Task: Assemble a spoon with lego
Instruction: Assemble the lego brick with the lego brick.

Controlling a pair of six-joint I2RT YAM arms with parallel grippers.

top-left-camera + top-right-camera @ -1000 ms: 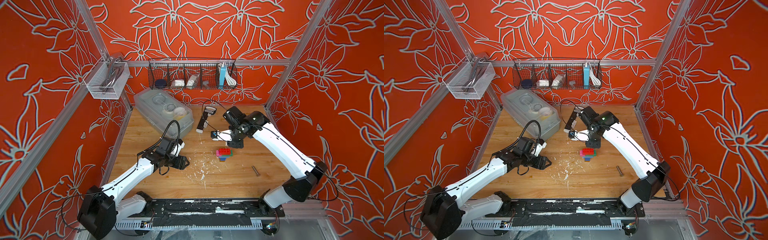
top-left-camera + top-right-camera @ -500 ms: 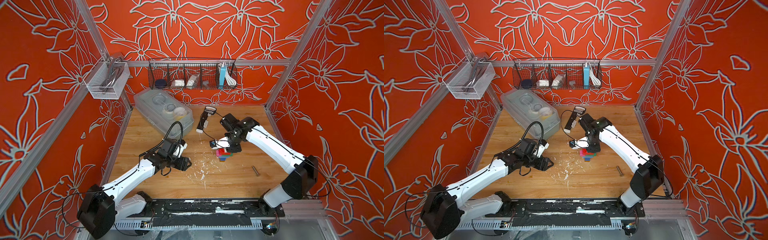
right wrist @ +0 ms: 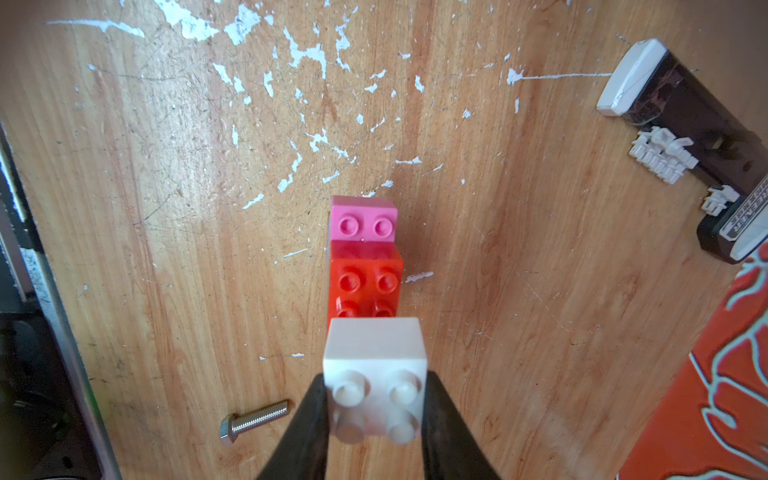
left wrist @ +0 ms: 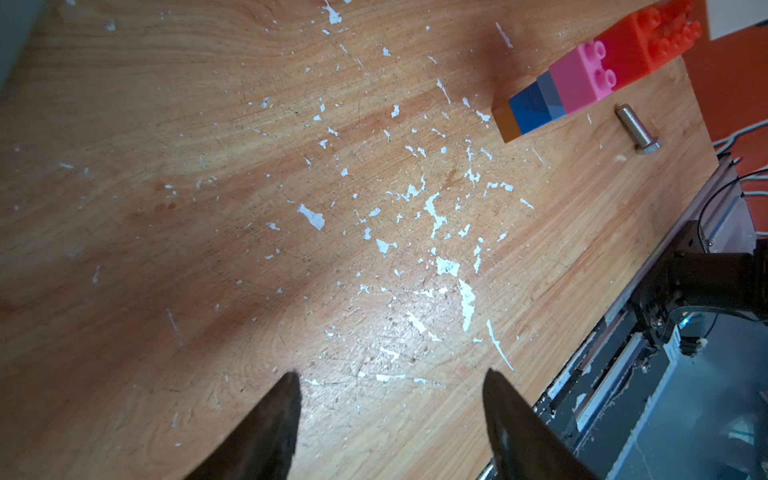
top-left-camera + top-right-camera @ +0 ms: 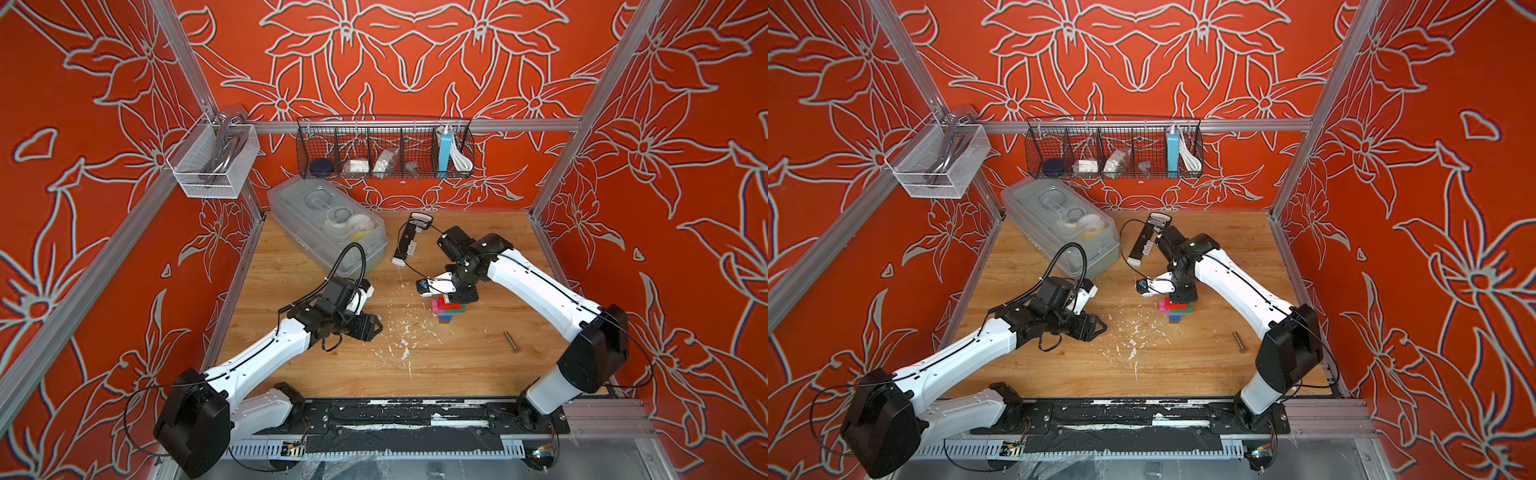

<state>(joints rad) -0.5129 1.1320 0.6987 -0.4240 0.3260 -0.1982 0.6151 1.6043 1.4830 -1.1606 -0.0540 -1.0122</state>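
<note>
The spoon (image 5: 448,309) (image 5: 1176,311) stands as a small multicoloured lego stack at the table's middle right. The left wrist view shows the spoon's (image 4: 582,83) brown, blue, pink and red layers. My right gripper (image 3: 376,399) (image 5: 454,296) hangs directly above the stack, shut on a white brick (image 3: 376,365). That brick covers the near studs of the red brick (image 3: 365,282), with the pink brick (image 3: 363,220) beyond. Whether white touches red I cannot tell. My left gripper (image 4: 390,382) (image 5: 374,326) is open and empty, low over bare wood to the left of the spoon.
A steel bolt (image 5: 510,341) (image 3: 255,417) lies near the spoon toward the front right. A black-and-white bar tool (image 5: 409,243) lies behind it, beside a clear plastic box (image 5: 328,226). A wire basket (image 5: 384,149) and a mesh basket (image 5: 212,160) hang on the walls.
My right gripper, with the white brick, has moved down over the spoon. My left gripper has stayed where it was.
</note>
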